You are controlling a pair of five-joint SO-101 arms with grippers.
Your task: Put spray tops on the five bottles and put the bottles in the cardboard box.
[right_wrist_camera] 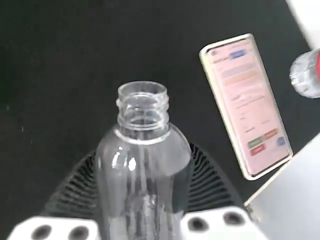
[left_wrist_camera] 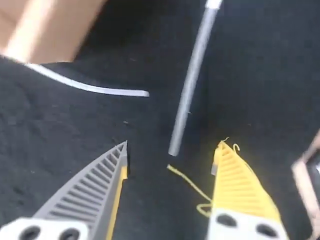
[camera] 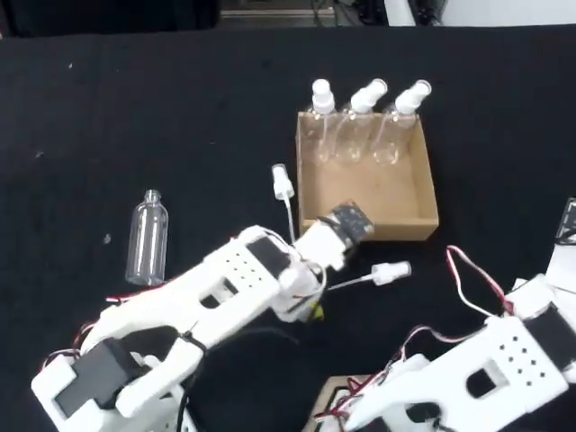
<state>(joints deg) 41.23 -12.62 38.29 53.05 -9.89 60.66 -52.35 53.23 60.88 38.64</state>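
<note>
Three clear bottles with white spray tops (camera: 364, 101) stand along the far wall of the brown cardboard box (camera: 405, 225), upper right of centre in the high view; two bottles left to do. Clear uncapped plastic bottle (right_wrist_camera: 142, 160) sits in the right gripper (right_wrist_camera: 142, 187), fingers closed round its body, threaded neck open; lit smartphone (right_wrist_camera: 245, 105) lies near, right of frame. Second uncapped bottle (camera: 148, 238) lies on the black table (camera: 108, 108) at left, well apart from the box. Left gripper (left_wrist_camera: 172, 147) is spread wide and holds nothing, its tips flanking the free end of the thin dip tube of a loose white spray top (camera: 393, 270) lying below the box; another loose spray top (camera: 282, 184) lies by the box's left wall. Step in hand, by my judgement: fetching a top for the held bottle. Next move calls for closing on the tube or head, then feeding the tube down the open neck.
</note>
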